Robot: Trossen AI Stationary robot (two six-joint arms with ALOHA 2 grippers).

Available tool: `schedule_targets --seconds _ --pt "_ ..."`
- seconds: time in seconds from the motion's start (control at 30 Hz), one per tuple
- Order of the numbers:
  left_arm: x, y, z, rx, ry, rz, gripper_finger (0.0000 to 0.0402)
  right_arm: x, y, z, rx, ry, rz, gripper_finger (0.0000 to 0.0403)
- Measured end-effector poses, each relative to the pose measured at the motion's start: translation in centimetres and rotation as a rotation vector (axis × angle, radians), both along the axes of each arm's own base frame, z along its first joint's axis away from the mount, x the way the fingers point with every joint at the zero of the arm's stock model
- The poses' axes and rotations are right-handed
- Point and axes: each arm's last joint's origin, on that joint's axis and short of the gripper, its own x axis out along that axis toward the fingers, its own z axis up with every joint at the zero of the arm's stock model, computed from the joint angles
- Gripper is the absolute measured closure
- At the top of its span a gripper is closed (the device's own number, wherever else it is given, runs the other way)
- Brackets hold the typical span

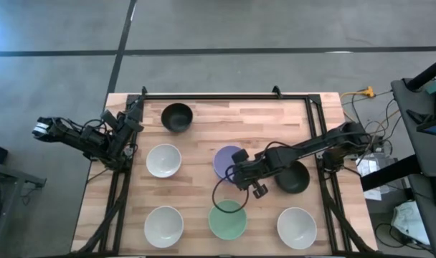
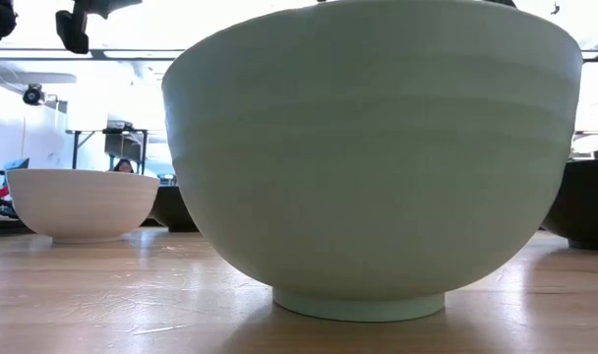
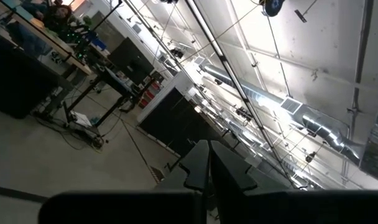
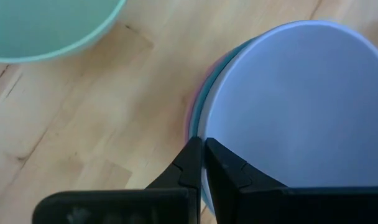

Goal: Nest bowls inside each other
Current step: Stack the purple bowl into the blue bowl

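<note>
A lavender bowl (image 1: 225, 159) sits at the table's middle, topmost in a stack; the right wrist view shows the lavender bowl (image 4: 295, 106) with a blue rim (image 4: 203, 102) and a pink rim (image 4: 189, 118) under it. My right gripper (image 1: 236, 174) (image 4: 203, 155) is shut at the lavender bowl's near rim. A mint green bowl (image 1: 227, 219) (image 2: 368, 167) stands nearer the front edge. Two black bowls (image 1: 177, 117) (image 1: 292, 177) and three white bowls (image 1: 163, 160) (image 1: 163, 226) (image 1: 297, 228) stand singly on their feet. My left gripper (image 1: 134, 113) (image 3: 209, 163) is shut, raised at the table's far left corner. My right gripper's shut fingertips (image 4: 192, 158) come down from above, slanting, at the lavender bowl's rim (image 4: 209, 134) on the side toward the mint green bowl. I cannot tell whether they touch the rim. The bowl sits level in the stack on the table.
A black frame (image 1: 225, 96) runs along the table's far, left and right edges. Bare wood lies between the bowls. A cable loop (image 1: 218, 190) hangs from the right arm over the mint green bowl. Cables and equipment stand off the right edge.
</note>
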Motion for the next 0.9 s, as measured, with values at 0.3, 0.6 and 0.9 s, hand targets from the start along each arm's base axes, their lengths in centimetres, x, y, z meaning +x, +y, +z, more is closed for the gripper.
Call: schedule_targets --seconds 0.3,0.6,0.9 --pt "-0.02 0.00 0.01 0.000 0.000 0.000 0.0402 0.01 -0.02 -0.17 -0.001 0.015 -0.007 0.0391" --pt "-0.05 0.01 0.02 0.000 -0.001 0.001 0.0402 0.04 -0.07 -0.18 0.018 0.014 -0.039 0.0390" --pt "-0.02 0.00 0.01 0.000 0.001 0.000 0.0402 0.02 -0.01 -0.21 0.050 0.023 -0.039 0.0390"
